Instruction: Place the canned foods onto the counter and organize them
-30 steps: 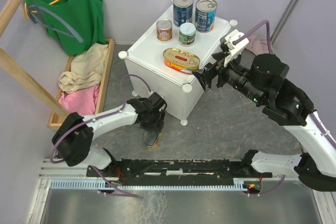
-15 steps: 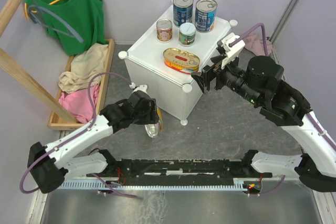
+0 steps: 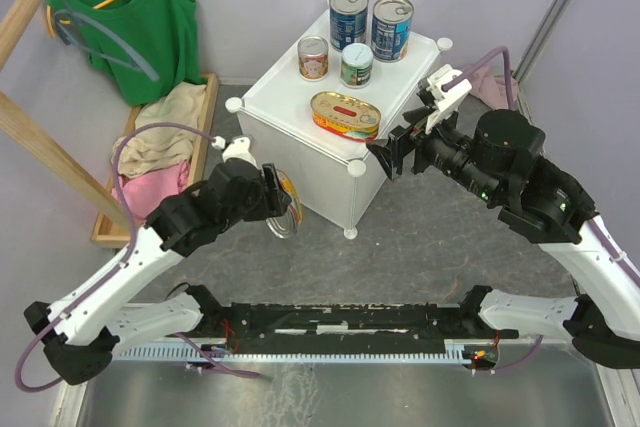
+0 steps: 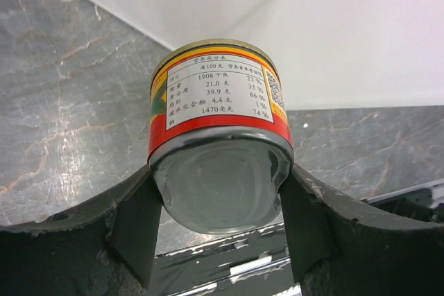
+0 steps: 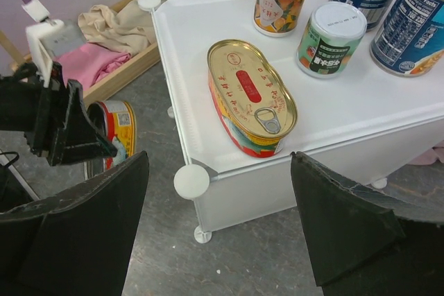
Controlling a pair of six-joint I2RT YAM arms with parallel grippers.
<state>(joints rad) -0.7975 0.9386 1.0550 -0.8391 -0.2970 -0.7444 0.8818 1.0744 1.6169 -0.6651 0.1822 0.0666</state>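
— How are the two arms finished?
— The left arm (image 3: 110, 282) is clad in glossy white shells joined by black joints, and a thin purple cable (image 3: 150, 128) is looped beside it. The right arm (image 3: 520, 162) is cased in white too, with black joints.
— And the fingers (image 4: 132, 223)?
— Matte black, broad, wedge-shaped; a small white block (image 3: 445, 85) is fixed at the right wrist.

Green top (image 3: 135, 17), wooden rack (image 3: 60, 162), clothes (image 3: 160, 137)
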